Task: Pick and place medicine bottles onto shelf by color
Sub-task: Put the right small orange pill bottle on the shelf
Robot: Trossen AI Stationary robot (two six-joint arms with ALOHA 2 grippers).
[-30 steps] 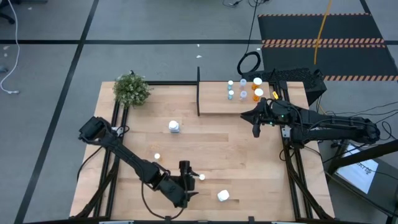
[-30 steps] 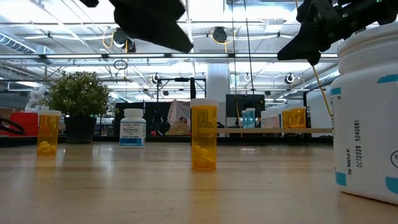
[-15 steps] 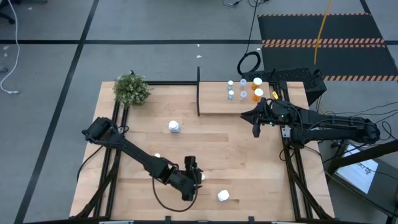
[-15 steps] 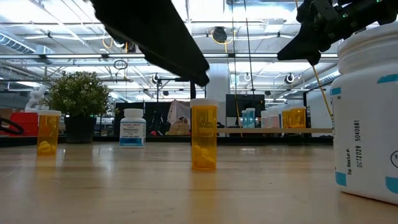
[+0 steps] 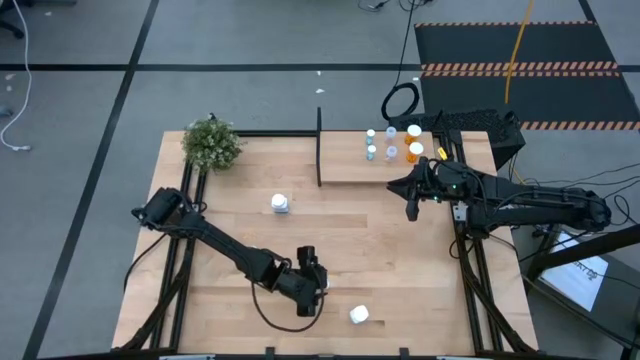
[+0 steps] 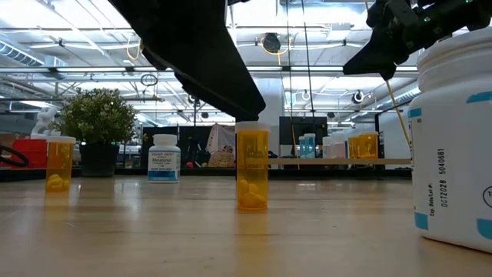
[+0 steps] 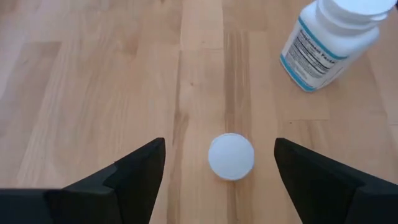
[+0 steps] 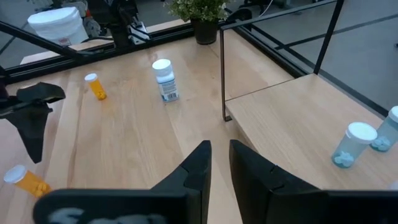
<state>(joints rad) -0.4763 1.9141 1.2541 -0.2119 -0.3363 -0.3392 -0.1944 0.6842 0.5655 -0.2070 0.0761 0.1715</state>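
Note:
An orange medicine bottle (image 6: 252, 173) with a white cap (image 7: 231, 156) stands upright near the table's front middle. My left gripper (image 5: 314, 278) hangs open just above it. Its fingers (image 7: 140, 168) stand on either side of the cap without touching it. A second orange bottle (image 8: 94, 86) and a white bottle (image 5: 280, 204) stand farther back on the left. A larger white bottle (image 5: 358, 315) stands at the front. The shelf (image 5: 345, 168) at the back right carries several pale-blue and orange bottles (image 5: 392, 150). My right gripper (image 5: 411, 205) waits in the air before the shelf, shut and holding nothing.
A green plant (image 5: 212, 145) stands at the far left corner. A thin black post (image 5: 319, 140) rises at the shelf's left edge. Bare tabletop (image 5: 380, 250) lies between the front bottles and the shelf.
My left gripper has swung toward the table's right edge and sunk a little. It now stands over the orange bottle at the front. The bottles and my right arm have kept still.

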